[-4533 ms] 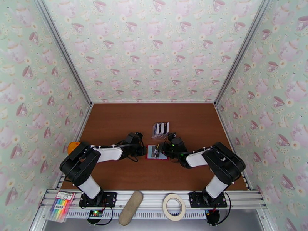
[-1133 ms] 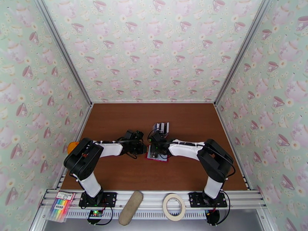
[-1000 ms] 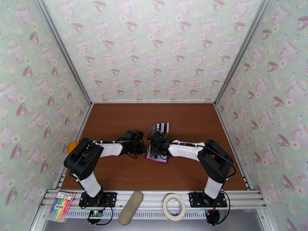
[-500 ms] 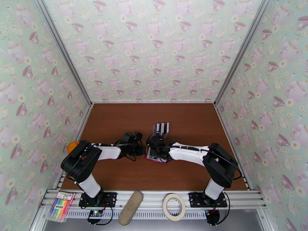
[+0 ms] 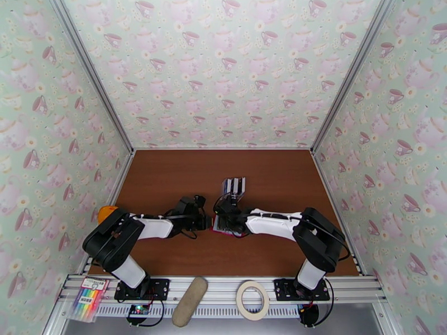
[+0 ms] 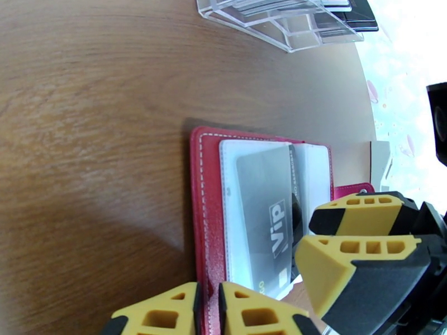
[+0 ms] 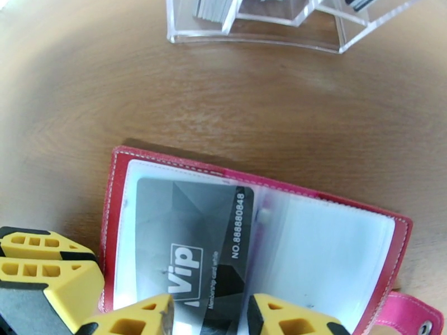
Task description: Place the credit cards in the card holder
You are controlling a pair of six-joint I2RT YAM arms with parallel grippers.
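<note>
Left wrist view: the left gripper point(image 6: 207, 308) sits at the bottom of the frame, its yellow fingers drawn together on the near edge of the card holder point(image 6: 202, 207), pinning the red cover to the wooden table point(image 6: 84, 135). The holder lies open just beyond those fingertips, showing clear plastic sleeves. A black card point(image 6: 262, 219) is partly inside one sleeve. To the right, the right gripper point(image 7: 208, 311) has a finger on each side of the card's near end; whether it pinches the card cannot be told.

Well beyond both grippers stands a clear acrylic rack point(image 6: 279, 29) with the remaining credit cards point(image 7: 215, 6) upright in it.

The card probably handles as light, stiff and slick, best held by its free short end and pushed straight in. The sleeve looks soft and may buckle. The holder seems light enough to slide unless held.

The card reads "ViP" and "NO.88888848"; a smaller line begins "Membership card".
</note>
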